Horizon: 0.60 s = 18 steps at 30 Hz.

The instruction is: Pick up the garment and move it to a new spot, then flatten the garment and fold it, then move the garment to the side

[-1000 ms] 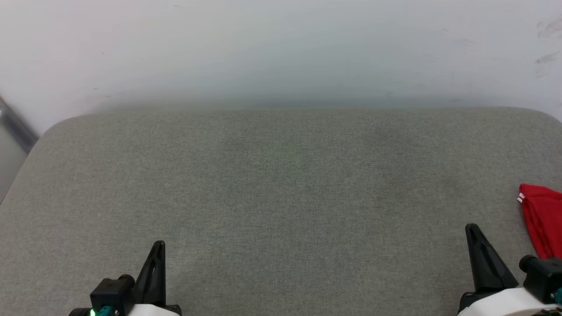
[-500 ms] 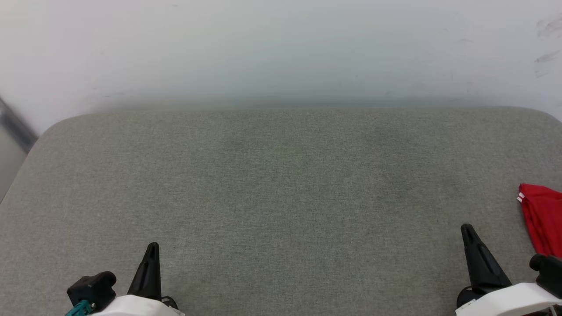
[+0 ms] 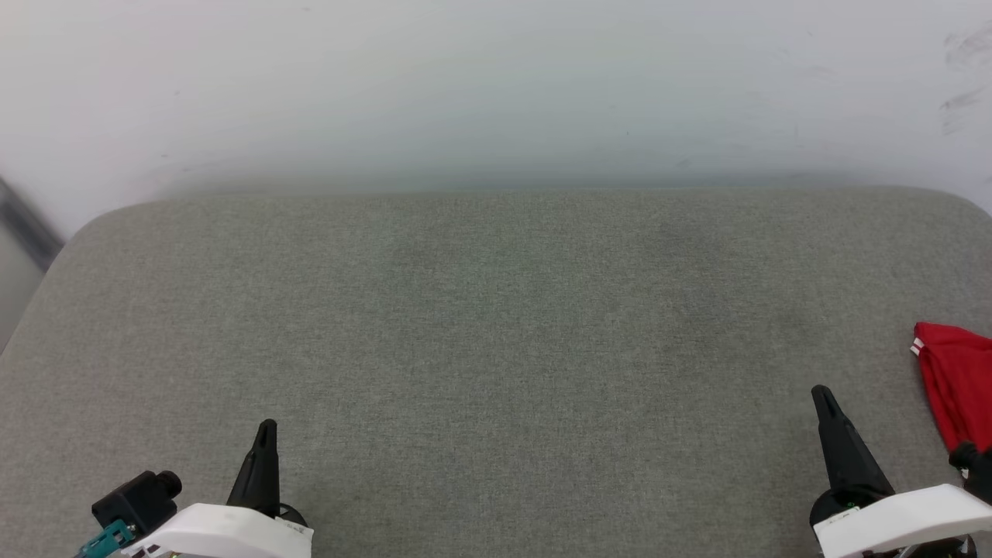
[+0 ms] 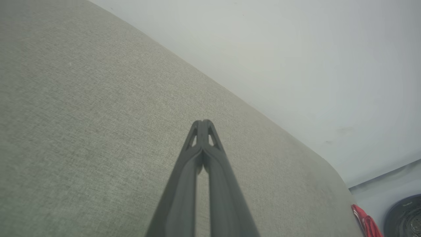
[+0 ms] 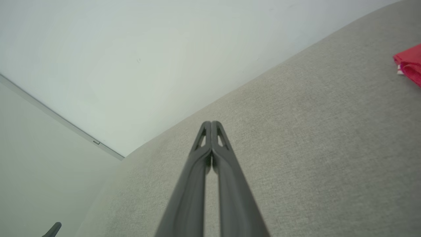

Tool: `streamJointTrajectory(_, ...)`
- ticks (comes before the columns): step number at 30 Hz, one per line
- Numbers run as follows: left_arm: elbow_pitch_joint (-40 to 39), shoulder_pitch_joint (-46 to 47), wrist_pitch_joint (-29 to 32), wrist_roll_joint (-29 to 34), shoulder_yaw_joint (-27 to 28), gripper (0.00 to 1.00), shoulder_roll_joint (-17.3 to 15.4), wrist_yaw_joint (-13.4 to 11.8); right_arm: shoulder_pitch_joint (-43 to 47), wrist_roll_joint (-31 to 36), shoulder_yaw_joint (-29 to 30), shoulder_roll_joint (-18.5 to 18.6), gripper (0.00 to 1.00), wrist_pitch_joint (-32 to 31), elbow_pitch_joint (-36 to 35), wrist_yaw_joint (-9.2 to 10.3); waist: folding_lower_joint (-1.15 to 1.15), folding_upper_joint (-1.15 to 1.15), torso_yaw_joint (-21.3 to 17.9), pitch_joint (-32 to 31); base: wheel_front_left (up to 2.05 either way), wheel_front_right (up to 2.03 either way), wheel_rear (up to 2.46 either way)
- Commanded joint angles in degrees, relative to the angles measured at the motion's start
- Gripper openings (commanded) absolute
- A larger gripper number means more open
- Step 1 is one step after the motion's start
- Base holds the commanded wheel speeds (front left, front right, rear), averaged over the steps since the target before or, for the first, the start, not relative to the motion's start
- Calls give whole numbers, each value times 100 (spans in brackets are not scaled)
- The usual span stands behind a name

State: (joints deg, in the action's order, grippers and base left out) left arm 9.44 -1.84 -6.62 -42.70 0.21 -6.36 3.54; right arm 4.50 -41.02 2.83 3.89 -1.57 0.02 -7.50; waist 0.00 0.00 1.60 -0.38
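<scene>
The garment point(image 3: 957, 384), a folded red bundle with a bit of white-and-red trim, lies at the right edge of the grey fabric table point(image 3: 496, 325); most of it runs out of the head view. It also peeks in as a red garment point(image 5: 409, 62) at the right of the right wrist view and a small red garment point(image 4: 365, 223) at the lower right of the left wrist view. My right gripper point(image 3: 823, 397) stands shut and empty just left of it, apart from it. My left gripper point(image 3: 266, 428) is shut and empty at the lower left, far from the garment.
A pale wall point(image 3: 496, 85) rises behind the table's rounded far edge. A dark round object point(image 4: 406, 217) sits on the floor past the table's corner in the left wrist view. The other arm's fingertip point(image 5: 52, 229) shows at the lower left of the right wrist view.
Both grippers have stayed shut and both arms drew back toward the near edge, the wrists turning so more white forearm shows. The garment has stayed in place.
</scene>
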Motion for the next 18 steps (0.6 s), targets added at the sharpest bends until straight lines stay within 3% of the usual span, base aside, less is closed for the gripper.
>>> streamJointTrajectory(1, -56, 161, 31, -150, 45, 0, 3, 37, -176, -170, -1, 52, 0, -5, -28, 0, 0, 0, -1, 1, 0, 0, 0)
streamJointTrajectory(18, 74, 336, 359, -1369, 198, 0, 88, 131, -410, -1494, 14, 74, 0, -67, 328, 0, 0, 0, -31, 11, 0, 0, 0)
